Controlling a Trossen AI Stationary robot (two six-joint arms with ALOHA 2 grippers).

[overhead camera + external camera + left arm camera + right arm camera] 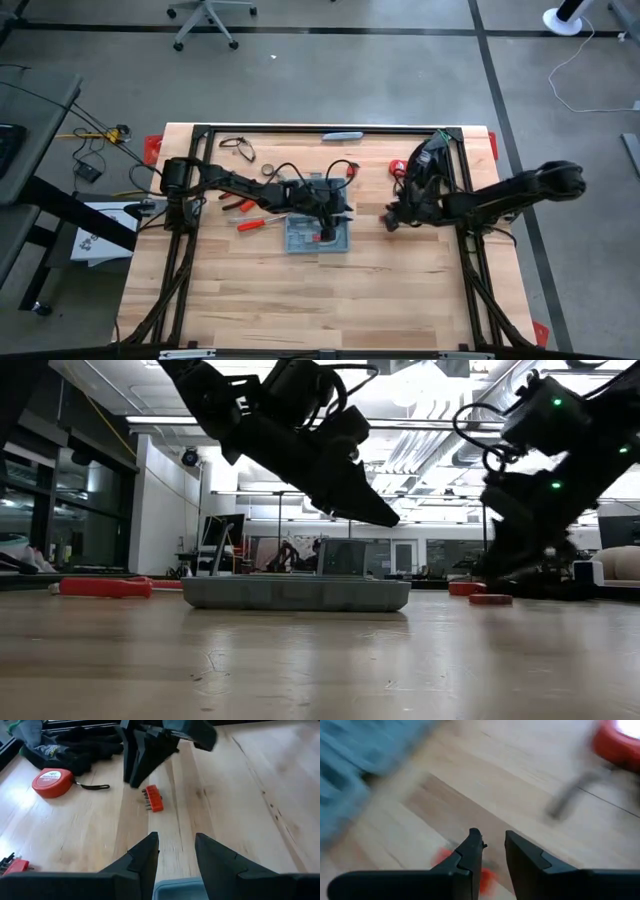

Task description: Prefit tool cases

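Light wooden table [300, 300] with a black frame around it, grey concrete floor beyond, office chair base at the far side. Low view looks into a big room with ceiling lights and glass walls.

Tool case [318, 228] sits near the table's middle, blue-grey plastic, lying open and flat. From above, its moulded tray shows small compartments with a red item in it; what else is inside is hidden by the left arm. In the low view the case [296, 592] is a low grey slab with rounded ends, flat on the wood, some upright parts rising from it behind.

Left gripper [335, 212] hangs over the case's far right edge. In its wrist view the two dark fingers [142, 857] stand narrowly apart, nothing between them, a bit of blue-grey case edge [180, 890] right below them. Ahead on the wood lies an orange-red bit holder [152, 799], with the right arm's dark gripper above it.

Right gripper [393, 218] sits right of the case, apart from it, low over the table. Its fingers [465, 855] show a narrow gap, empty; a blurred red thing sits on the wood under them.

Loose stuff: red tape measure [52, 782] near the far right, red-handled tools [255, 222] left of the case, slim grey-blue bar [342, 135] at the far edge, black cables [237, 147].
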